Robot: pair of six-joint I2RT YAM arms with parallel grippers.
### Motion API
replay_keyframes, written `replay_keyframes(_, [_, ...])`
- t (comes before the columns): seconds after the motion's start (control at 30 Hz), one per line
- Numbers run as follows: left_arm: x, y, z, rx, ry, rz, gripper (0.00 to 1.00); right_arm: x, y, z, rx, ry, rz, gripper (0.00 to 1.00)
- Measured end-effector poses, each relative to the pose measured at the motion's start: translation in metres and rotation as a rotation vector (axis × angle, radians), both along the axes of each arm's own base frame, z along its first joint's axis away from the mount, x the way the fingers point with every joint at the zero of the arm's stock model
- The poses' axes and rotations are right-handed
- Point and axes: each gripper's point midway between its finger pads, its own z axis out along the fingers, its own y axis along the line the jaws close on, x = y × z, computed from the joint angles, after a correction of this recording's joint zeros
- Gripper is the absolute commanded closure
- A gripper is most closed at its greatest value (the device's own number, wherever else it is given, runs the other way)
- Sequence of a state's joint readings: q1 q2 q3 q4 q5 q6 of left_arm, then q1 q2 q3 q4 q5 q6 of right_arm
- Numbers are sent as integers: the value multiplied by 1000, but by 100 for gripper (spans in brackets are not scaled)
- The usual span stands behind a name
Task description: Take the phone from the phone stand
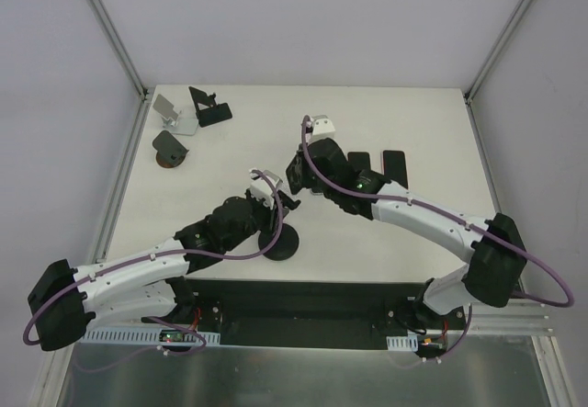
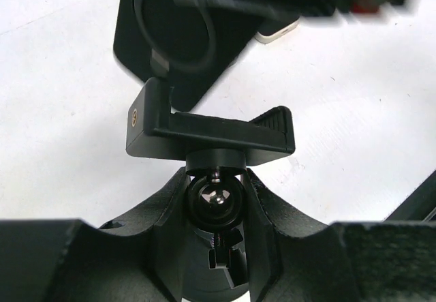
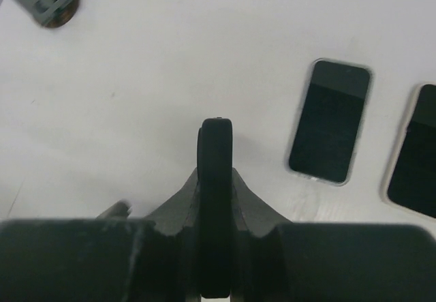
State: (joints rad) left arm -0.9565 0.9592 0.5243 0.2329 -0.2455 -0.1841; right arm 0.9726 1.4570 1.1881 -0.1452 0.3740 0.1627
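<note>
Three phones (image 3: 330, 121) lie flat side by side; spare stands (image 1: 173, 113) cluster far-left.

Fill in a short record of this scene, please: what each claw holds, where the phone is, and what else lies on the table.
left claw: shut on the ball neck of the phone stand
right claw: shut on the phone, gripped by its thin edge
phone position: tilted, above and behind the stand's clamp; contact cannot be told
other phones: three, lying flat, side by side
other stands: three, at the far left of the table
</note>
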Motion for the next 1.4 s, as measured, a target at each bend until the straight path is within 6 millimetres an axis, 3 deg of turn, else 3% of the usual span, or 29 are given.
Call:
replay_keyframes(0.13, [-2, 2, -1, 9, 2, -3, 100, 42, -21, -6, -23, -31, -118, 99])
replay_keyframes(0.27, [-2, 3, -1, 11, 3, -2, 100, 63, -30, -4, -21, -58, -160, 99])
replay_keyframes(0.47, [1, 16, -2, 50, -12, 37, 100, 75, -33, 12, -26, -130, -127, 99])
replay_keyframes(0.6, [17, 38, -2, 80, -18, 106, 100, 63, -56, 14, -76, -179, -85, 99])
replay_keyframes(0.77, [64, 98, -1, 133, -21, 291, 100, 34, -93, 10, -149, -225, -51, 99])
replay_keyframes(0.93, [118, 150, 2, 197, -17, 440, 100, 13, -119, 11, -185, -255, -35, 99])
replay_keyframes(1.4, [271, 214, 8, 181, -57, 612, 100, -13, -154, 14, -217, -272, -54, 99])
